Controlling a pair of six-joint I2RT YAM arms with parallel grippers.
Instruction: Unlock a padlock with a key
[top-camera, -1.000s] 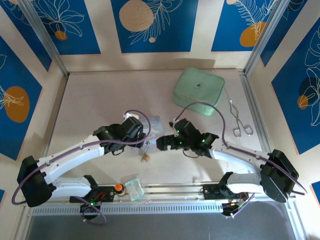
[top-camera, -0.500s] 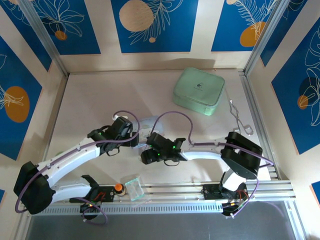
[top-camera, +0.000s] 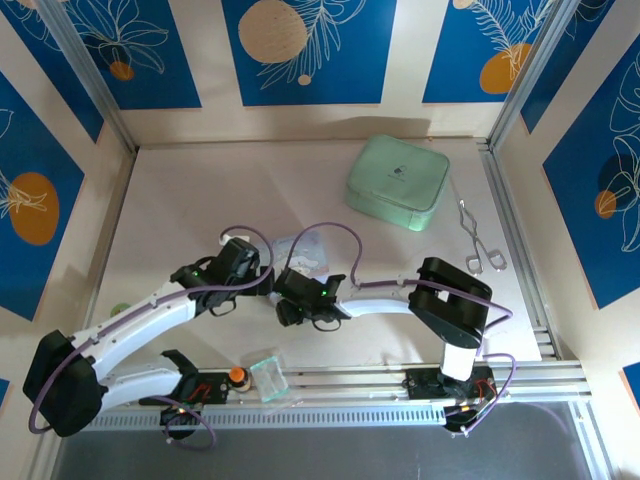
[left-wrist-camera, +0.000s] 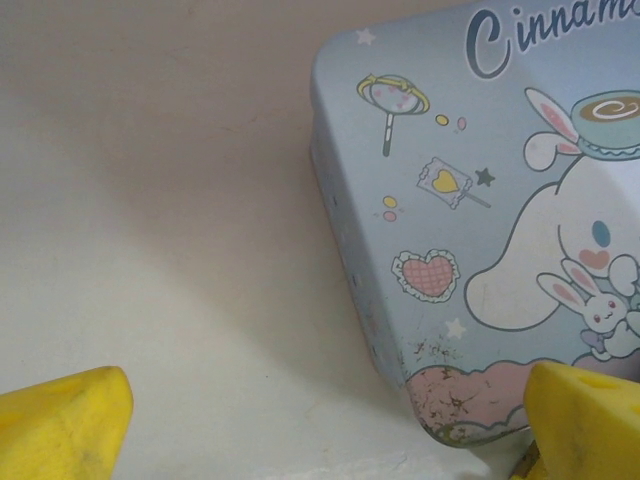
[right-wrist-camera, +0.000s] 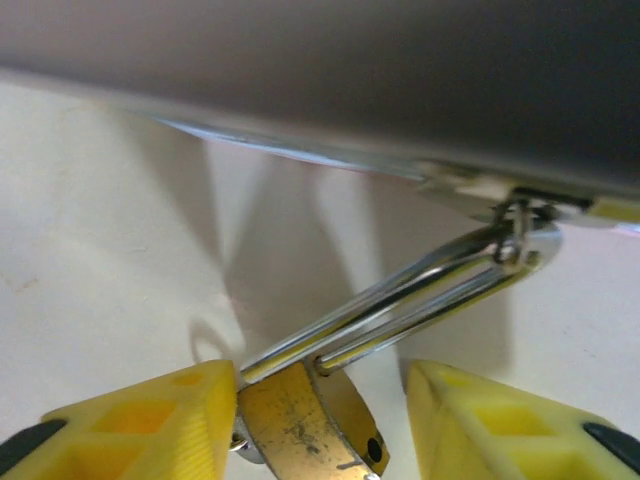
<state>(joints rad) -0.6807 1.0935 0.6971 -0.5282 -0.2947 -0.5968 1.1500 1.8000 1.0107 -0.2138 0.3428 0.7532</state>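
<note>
Right wrist: right gripper (right-wrist-camera: 320, 400), jaws parted, straddles padlock (right-wrist-camera: 300, 425). Left gripper (left-wrist-camera: 320, 410) spread, empty. Step, likely: securing padlock; next needs squeezing shut.

The pale beige surface (top-camera: 200, 200) carries a mint-green case (top-camera: 397, 183), lying flat toward its far right corner. Silver tongs (top-camera: 480, 240) lie just right of the case and nearer. A pale blue cartoon tin (left-wrist-camera: 480, 200) rests flat to the case's near-left. The brass padlock (right-wrist-camera: 300, 425) sits low by the tin, its resting unclear. Well nearer than the case, by the front rail, stand an orange-capped bottle (top-camera: 237, 375) and a clear box (top-camera: 268, 377).
</note>
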